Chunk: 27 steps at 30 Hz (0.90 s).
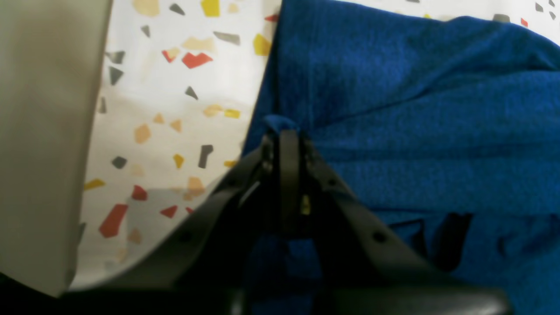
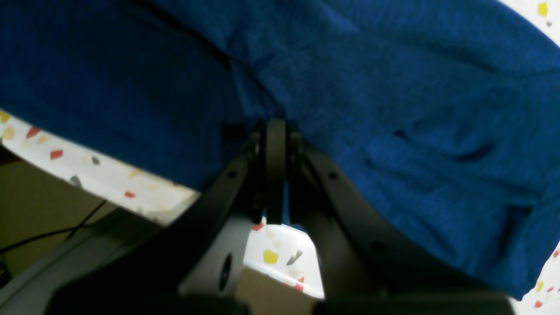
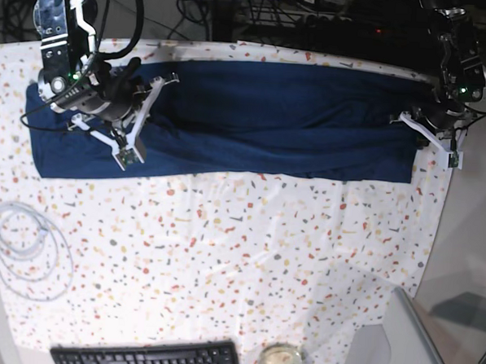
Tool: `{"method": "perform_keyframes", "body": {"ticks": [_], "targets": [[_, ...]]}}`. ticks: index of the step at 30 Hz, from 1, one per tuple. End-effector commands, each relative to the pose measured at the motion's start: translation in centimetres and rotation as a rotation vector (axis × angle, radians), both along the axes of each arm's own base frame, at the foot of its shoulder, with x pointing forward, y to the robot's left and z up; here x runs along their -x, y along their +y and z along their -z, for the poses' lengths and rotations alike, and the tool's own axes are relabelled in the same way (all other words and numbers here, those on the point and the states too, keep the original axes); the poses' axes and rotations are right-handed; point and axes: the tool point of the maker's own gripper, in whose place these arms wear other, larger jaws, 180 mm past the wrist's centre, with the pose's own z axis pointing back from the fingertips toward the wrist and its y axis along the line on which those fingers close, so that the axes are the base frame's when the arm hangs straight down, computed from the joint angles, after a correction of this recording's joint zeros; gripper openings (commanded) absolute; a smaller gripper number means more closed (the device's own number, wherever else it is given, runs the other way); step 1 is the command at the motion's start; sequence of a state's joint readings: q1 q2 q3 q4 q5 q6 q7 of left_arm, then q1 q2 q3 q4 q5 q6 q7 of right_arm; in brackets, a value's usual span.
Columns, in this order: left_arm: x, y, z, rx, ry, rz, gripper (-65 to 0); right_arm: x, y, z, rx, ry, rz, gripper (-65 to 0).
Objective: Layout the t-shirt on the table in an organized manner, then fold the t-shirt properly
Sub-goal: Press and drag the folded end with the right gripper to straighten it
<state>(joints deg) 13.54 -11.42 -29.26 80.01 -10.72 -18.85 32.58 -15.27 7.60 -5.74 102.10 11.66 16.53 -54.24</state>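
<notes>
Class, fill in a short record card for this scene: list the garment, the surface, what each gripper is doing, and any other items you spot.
garment: t-shirt, dark blue, lying in a long band across the far part of the table
surface: table, white cloth with coloured flecks
left gripper: shut on the t-shirt at its edge
right gripper: shut on the t-shirt
other items: black keyboard at the near edge; coiled white cable on the cloth; a round glass object beside the keyboard

Black arms, white brackets, green lights, matte-black claw (image 1: pixel 282 135).
</notes>
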Motion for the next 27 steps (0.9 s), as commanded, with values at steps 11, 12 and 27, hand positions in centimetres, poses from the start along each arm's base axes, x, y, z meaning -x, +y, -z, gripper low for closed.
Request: {"method": "perform_keyframes", "body": {"ticks": [11,12,27], "targets": [[-0.8,0.8,-1.2,-0.026,-0.039,0.002,-65.0,1.5,-1.0,1.0,0.018,0.033,-0.003,-65.0],[-0.8,0.8,-1.2,-0.026,-0.039,0.002,-65.0,1.5,-1.0,1.0,0.015,0.029,-0.002,-65.0],[-0.8,0.8,-1.2,-0.026,-0.036,0.002,-65.0,3.3,-1.1,2.0,0.012,0.061,0.0,-65.0]]}}
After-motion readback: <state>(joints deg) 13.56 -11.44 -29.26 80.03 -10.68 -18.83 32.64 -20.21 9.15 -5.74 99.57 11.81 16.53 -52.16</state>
